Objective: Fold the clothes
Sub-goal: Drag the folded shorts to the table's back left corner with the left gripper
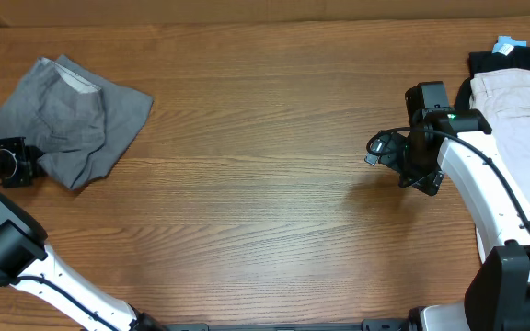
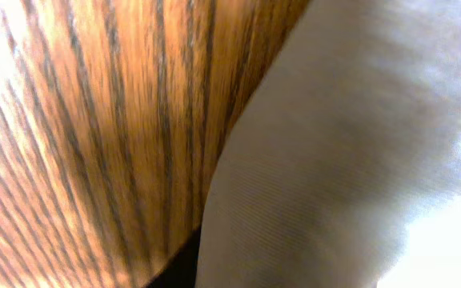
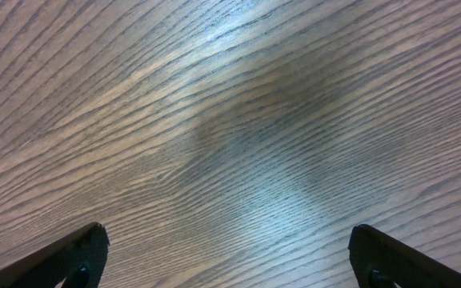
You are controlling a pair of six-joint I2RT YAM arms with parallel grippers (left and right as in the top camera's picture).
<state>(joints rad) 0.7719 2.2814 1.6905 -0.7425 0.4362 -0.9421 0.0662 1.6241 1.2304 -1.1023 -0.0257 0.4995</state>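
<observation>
The grey shorts (image 1: pixel 67 119) lie crumpled at the table's far left, with the paler inside showing at the waistband. My left gripper (image 1: pixel 15 162) is at their lower left edge and looks shut on the fabric. The left wrist view is blurred: grey cloth (image 2: pixel 342 152) fills its right side very close to the camera, and only a dark sliver shows at the bottom. My right gripper (image 1: pixel 380 147) is open and empty, low over bare wood right of centre, far from the shorts. Its two fingertips (image 3: pixel 230 240) are spread wide apart.
A pile of other clothes sits at the right edge: a beige garment (image 1: pixel 523 106) on top of a black one (image 1: pixel 513 61), with a blue tag (image 1: pixel 506 43). The right arm's base is at the front right, the left arm's at the front left.
</observation>
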